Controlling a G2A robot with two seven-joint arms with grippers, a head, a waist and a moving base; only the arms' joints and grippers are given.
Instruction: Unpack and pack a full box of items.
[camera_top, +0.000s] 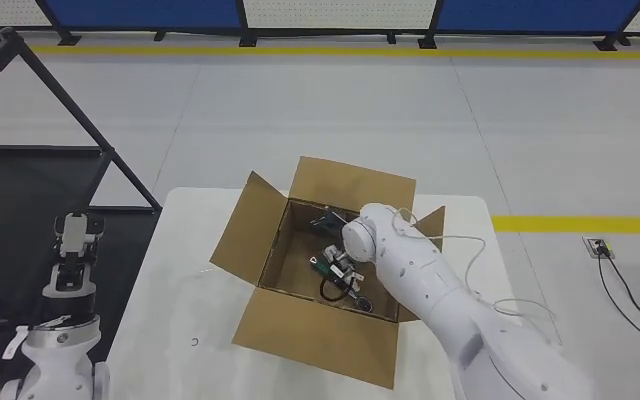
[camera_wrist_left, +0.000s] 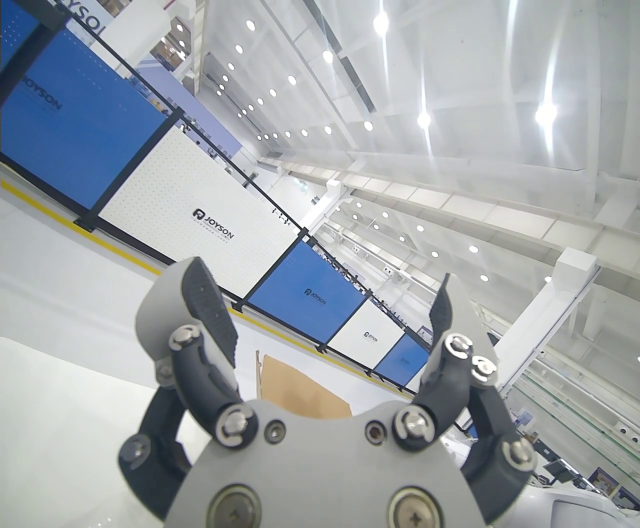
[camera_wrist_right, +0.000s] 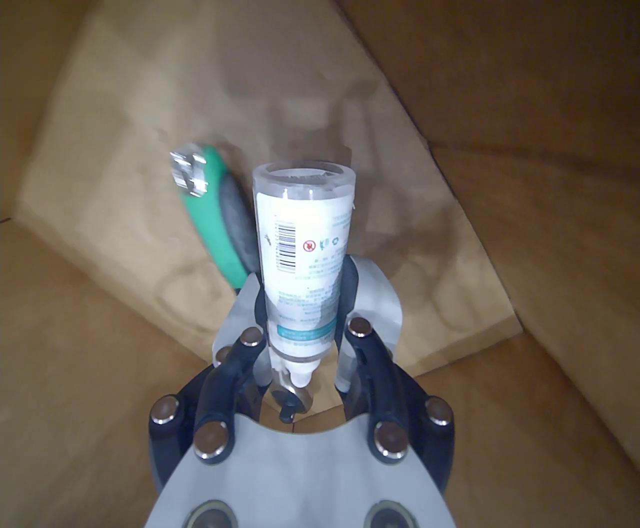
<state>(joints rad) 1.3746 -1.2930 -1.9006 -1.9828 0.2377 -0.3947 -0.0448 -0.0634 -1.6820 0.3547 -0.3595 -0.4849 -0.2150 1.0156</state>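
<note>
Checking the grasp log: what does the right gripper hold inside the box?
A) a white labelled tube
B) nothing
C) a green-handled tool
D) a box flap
A: the right gripper is shut on the white labelled tube; the green-handled tool lies ungripped beside it.

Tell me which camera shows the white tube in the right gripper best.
The right wrist view: the white tube sits centred and close, clamped in the right gripper, label visible. In the top view the arm largely covers it inside the box. The left wrist view faces the ceiling and a box flap.
</note>
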